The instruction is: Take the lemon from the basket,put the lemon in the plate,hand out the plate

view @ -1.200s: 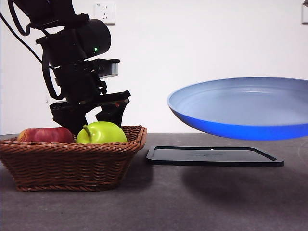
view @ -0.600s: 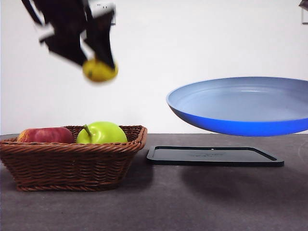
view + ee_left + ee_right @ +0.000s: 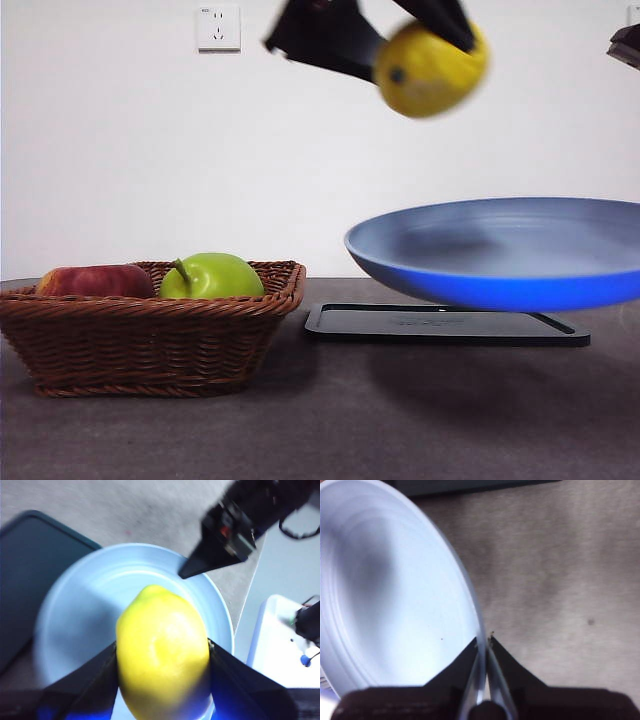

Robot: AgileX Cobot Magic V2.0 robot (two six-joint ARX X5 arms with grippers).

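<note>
Your left gripper [image 3: 162,655] has swung the lemon [image 3: 430,68] right, out of the basket [image 3: 150,340], jaws clamped on it above the plate [image 3: 500,262]. Your right gripper [image 3: 484,641] pinches the plate's rim, holding it over the table beside the black tray [image 3: 445,325]. Release comes next.

Even, bright light fills the front view; the lemon [image 3: 430,68] is motion-blurred, soft shadows lie under the plate [image 3: 500,255] and basket [image 3: 150,335]. Both wrist views are soft, slightly overexposed.
</note>
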